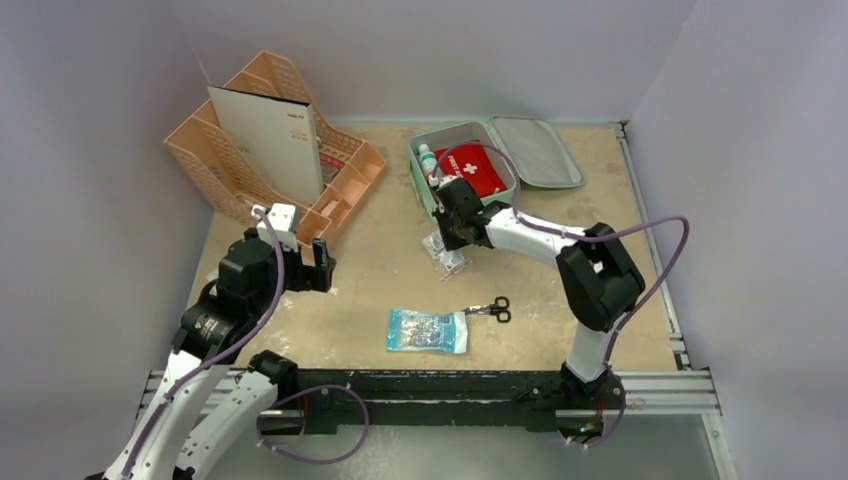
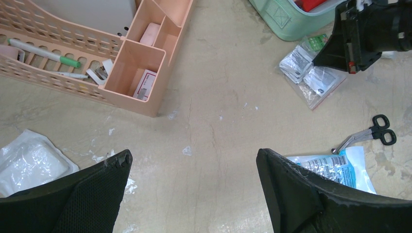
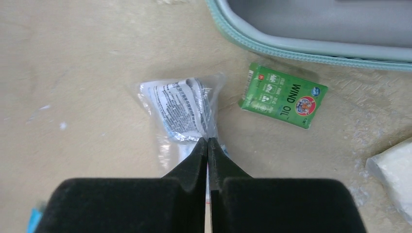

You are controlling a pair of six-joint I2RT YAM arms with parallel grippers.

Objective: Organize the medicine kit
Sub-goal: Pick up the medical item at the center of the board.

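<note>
The mint-green medicine kit (image 1: 418, 178) lies open at the back of the table, its grey-lined lid (image 1: 540, 150) folded out to the right. Inside are a red first-aid pouch (image 1: 482, 168) and a small bottle (image 1: 428, 160). Just in front of the kit, my right gripper (image 3: 208, 141) is shut on the edge of a clear plastic bag of sachets (image 3: 177, 109), which rests on the table. A green "WIND OIL" box (image 3: 283, 94) lies beside the bag, close to the kit's wall (image 3: 301, 46). My left gripper (image 2: 194, 160) hangs open over bare table at the left, holding nothing.
A peach desk organizer (image 1: 270, 150) with a white board in it stands back left. Black-handled scissors (image 1: 492, 310) and a blue-printed packet (image 1: 428, 330) lie near the front centre. A white wrapped packet (image 2: 29, 162) lies by my left finger. Grey walls enclose the table.
</note>
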